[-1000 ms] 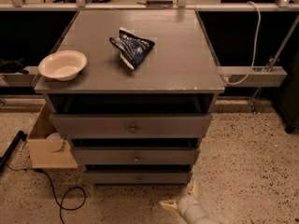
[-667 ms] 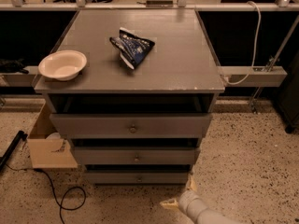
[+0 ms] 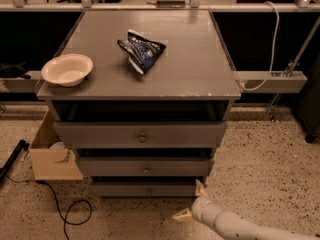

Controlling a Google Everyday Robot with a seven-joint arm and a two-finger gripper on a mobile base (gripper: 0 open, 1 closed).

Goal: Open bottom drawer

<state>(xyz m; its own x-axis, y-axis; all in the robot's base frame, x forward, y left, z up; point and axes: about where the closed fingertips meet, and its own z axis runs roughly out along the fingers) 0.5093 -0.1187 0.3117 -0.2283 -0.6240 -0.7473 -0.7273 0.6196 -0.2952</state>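
The grey cabinet has three drawer fronts. The bottom drawer (image 3: 145, 189) is the lowest and narrowest, with a small round knob (image 3: 148, 190) at its centre; it looks closed. My gripper (image 3: 193, 202) is low at the bottom right of the cabinet, just in front of the bottom drawer's right end. Its two cream fingers are spread apart and hold nothing; one fingertip (image 3: 201, 187) is close to the drawer's right corner. The white arm (image 3: 235, 226) comes in from the lower right.
A white bowl (image 3: 67, 69) and a blue snack bag (image 3: 141, 51) lie on the cabinet top (image 3: 200, 69). A cardboard box (image 3: 52, 159) and a black cable (image 3: 65, 211) are on the floor at the left. A white rail (image 3: 270, 81) is at the right.
The gripper and arm have shifted a little closer to the bottom drawer's right end. The drawers have not moved.
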